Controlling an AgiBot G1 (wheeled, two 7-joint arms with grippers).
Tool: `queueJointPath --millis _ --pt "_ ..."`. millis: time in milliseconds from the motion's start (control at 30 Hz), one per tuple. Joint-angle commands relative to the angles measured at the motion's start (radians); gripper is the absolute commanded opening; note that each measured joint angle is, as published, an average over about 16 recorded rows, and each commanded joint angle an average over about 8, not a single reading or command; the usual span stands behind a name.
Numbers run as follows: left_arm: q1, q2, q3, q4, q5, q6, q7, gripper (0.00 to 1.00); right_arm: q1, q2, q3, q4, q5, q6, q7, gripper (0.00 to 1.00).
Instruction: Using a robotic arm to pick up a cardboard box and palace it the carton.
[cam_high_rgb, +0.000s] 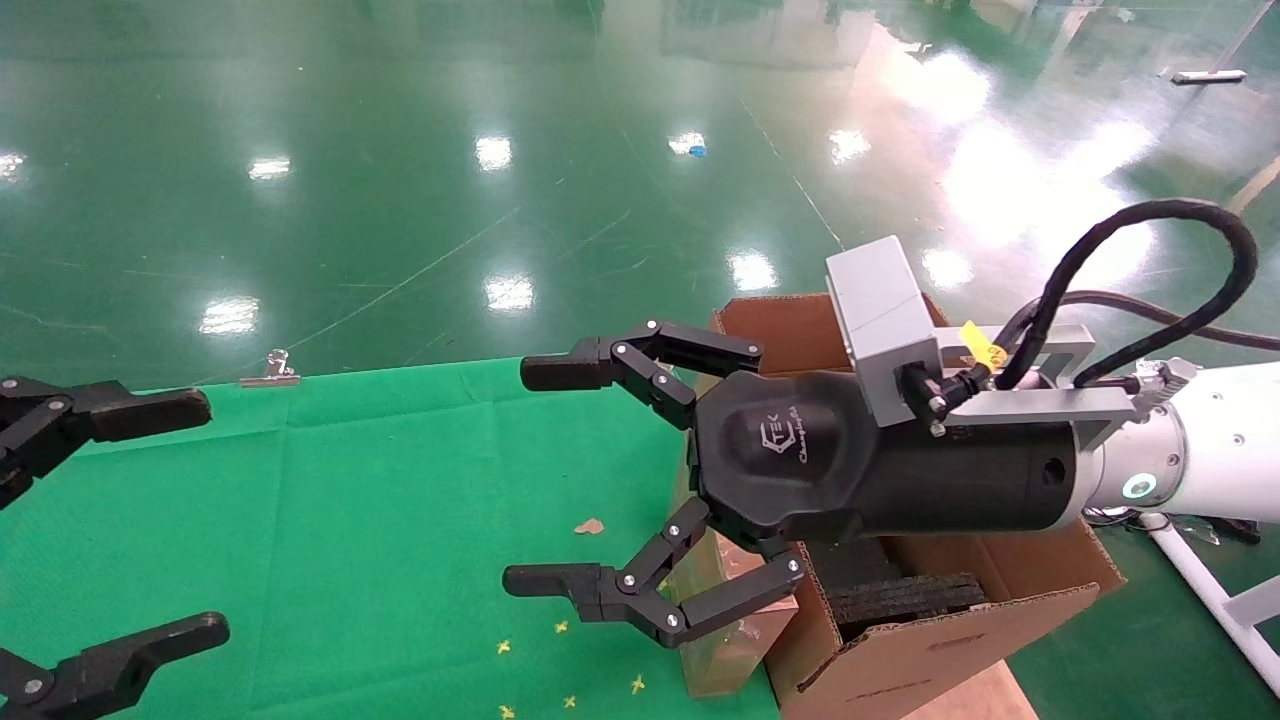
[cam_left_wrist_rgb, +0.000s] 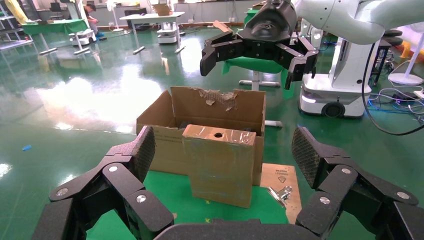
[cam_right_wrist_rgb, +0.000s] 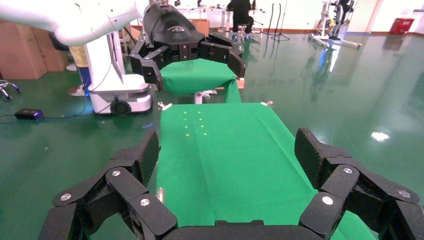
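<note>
The cardboard box (cam_high_rgb: 728, 650) stands upright on the green cloth against the carton's outer wall. Its narrow face with the round hole points up, which shows clearly in the left wrist view (cam_left_wrist_rgb: 220, 167). The carton (cam_high_rgb: 900, 650) stands open at the cloth's right end, with black foam inside and a torn flap (cam_left_wrist_rgb: 217, 97). The robotic arm's right gripper (cam_high_rgb: 538, 476) is open and empty, hovering above the box and carton edge, fingers pointing left; it also shows in the left wrist view (cam_left_wrist_rgb: 257, 55). My left gripper (cam_high_rgb: 190, 518) is open and empty at the far left, facing the box.
The green cloth (cam_high_rgb: 400, 560) covers the table. A metal binder clip (cam_high_rgb: 270, 372) lies at its far edge, another (cam_left_wrist_rgb: 280, 192) beside the box. A brown scrap (cam_high_rgb: 588, 526) and small yellow marks lie on the cloth. A white frame bar (cam_high_rgb: 1205, 585) stands at the right.
</note>
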Motion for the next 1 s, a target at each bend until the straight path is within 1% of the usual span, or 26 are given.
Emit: queueJointPath --millis 33,767,867,1000 --pt "0.0 0.0 0.0 0.0 0.0 0.0 0.0 1.0 0.0 0.0 0.0 0.0 0.0 0.0 0.0 1.0" --pt "0.003 0.005 -0.012 -0.002 0.009 0.005 -0.007 1.0 -0.001 0.0 0.0 0.001 -0.002 0.0 0.001 1.0" --pt "0.003 0.005 -0.014 -0.002 0.009 0.006 -0.007 1.0 0.003 0.0 -0.015 0.004 -0.028 0.004 0.015 1.0" --pt "0.003 0.006 -0.014 -0.002 0.01 0.006 -0.007 1.0 0.033 -0.004 -0.06 0.022 -0.111 0.015 0.065 1.0"
